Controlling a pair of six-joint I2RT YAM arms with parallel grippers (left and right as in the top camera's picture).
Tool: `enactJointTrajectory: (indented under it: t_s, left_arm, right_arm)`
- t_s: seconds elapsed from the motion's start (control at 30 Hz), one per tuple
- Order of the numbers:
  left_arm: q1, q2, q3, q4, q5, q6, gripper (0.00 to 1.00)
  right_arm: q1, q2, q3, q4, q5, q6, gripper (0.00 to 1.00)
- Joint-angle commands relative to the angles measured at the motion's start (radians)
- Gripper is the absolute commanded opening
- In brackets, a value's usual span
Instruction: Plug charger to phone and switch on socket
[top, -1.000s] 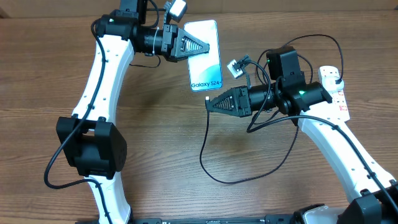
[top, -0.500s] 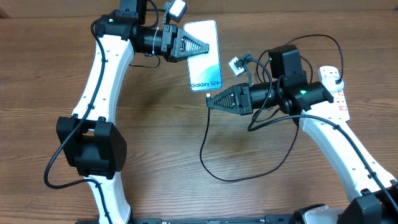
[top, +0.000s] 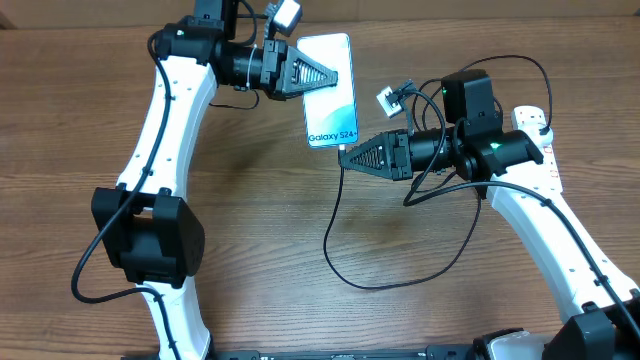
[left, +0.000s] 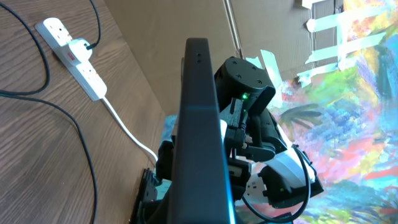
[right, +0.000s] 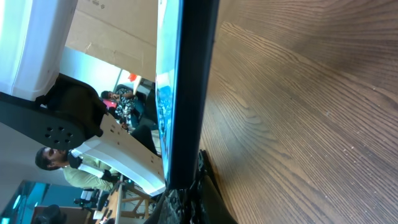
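I must push the connector of the long thin black charger cable (top: 333, 225) straight into the port while my left pincer (top: 331, 76), clamped on the slim blue-white-screened smartphone (top: 335, 110), braces it. My right pincer (top: 345, 156) is pinched shut on that connector. The smartphone's bottom edge lies just ahead of its tips, perhaps touching.

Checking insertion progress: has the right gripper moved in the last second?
Yes. The right gripper has moved up the overhead image and slightly right, toward the bottom edge of the phone, which has stayed put.
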Motion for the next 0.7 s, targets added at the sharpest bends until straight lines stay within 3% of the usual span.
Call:
enactJointTrajectory:
  t_s: [0.0,0.67]
  left_arm:
    - [-0.007,-0.031,0.023,-0.002,0.029,0.031,0.04]
    - [-0.008,-0.031,0.022,-0.002,0.027,0.031,0.04]
  right_arm:
    - [-0.001,-0.004,-0.004,0.007,-0.028,-0.002,0.04]
    - [0.019,-0.004,-0.004,0.008,-0.035,-0.002,0.04]
